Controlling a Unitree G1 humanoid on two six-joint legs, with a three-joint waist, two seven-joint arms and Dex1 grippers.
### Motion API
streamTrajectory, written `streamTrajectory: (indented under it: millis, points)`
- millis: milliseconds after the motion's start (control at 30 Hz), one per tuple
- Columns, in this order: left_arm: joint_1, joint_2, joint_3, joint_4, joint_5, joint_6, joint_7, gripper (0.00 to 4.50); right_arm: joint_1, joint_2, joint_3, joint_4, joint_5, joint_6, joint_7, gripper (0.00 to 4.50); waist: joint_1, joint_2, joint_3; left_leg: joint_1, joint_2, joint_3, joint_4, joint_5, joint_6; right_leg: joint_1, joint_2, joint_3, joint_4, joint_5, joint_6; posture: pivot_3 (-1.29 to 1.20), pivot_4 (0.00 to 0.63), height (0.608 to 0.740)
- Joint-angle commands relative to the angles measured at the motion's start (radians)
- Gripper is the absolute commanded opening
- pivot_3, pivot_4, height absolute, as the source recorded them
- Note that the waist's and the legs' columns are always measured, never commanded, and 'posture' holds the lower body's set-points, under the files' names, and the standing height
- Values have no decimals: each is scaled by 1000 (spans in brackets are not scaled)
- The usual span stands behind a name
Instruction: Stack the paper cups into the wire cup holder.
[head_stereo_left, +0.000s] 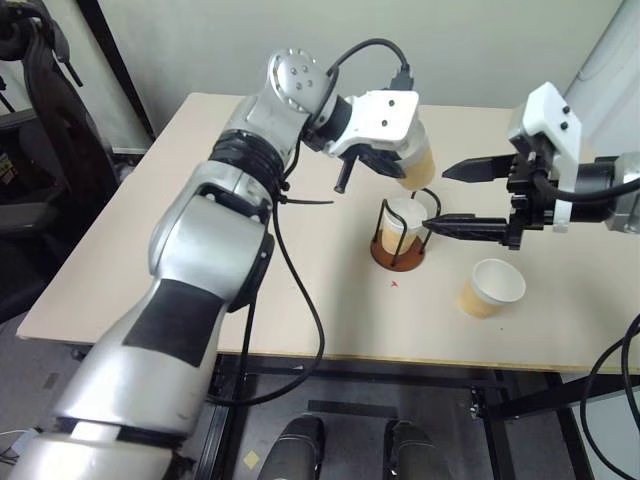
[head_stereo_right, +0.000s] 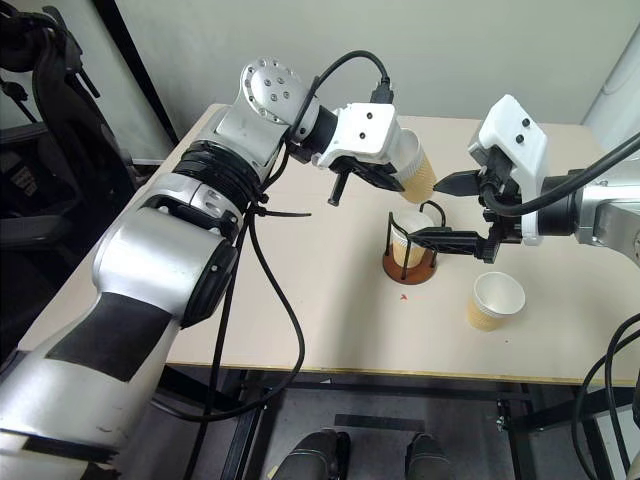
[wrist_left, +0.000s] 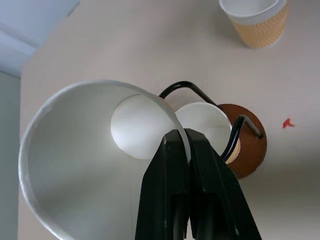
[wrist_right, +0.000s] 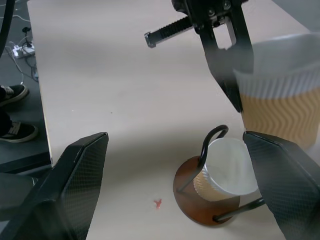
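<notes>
My left gripper (wrist_left: 187, 142) is shut on the rim of a tan paper cup (head_stereo_left: 416, 162), one finger inside the white wall (wrist_left: 75, 165). It holds the cup tilted just above and behind the wire cup holder (head_stereo_left: 398, 262). The holder has a reddish wooden base (wrist_left: 250, 145) and black arches, and a second paper cup (head_stereo_left: 403, 225) stands upright inside it. A third cup (head_stereo_left: 492, 288) stands upright on the table, right of the holder. My right gripper (head_stereo_left: 462, 198) is open just right of the holder, fingers spread with nothing between them.
The beige table (head_stereo_left: 150, 250) has free surface to the left and in front of the holder, with a small red mark (head_stereo_left: 394, 284) near the base. A black chair (head_stereo_left: 40, 120) stands off the table's left side. A person's shoes (wrist_right: 12, 92) are on the floor.
</notes>
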Motion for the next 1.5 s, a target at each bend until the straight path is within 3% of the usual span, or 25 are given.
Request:
streamTrajectory:
  millis: [33,500,967,1500]
  points:
    - [-1,-4,17,-1,4,-3,-19,46,-11,-12,-33,-30,18,5,-16,4500,0,0,0,0,0,-1,0,0,0,0,0,-1,0,0,0,0,150,740]
    - [23,-26,12,9,52,-2,-7,46,2,-12,-50,-51,48,20,-49,4500,1,0,0,0,-1,0,3,0,1,1,1,0,0,2,2,0,150,740]
    - [28,-50,14,11,52,-6,-29,46,54,-191,12,96,-86,-88,50,4500,1,0,0,1,0,4,5,-1,3,1,2,15,0,1,9,0,150,740]
    - [45,-48,-12,15,104,-19,-41,46,78,-227,-24,95,-99,-95,84,4500,0,0,0,1,-1,21,16,-12,14,1,1,19,-1,4,13,0,150,740]
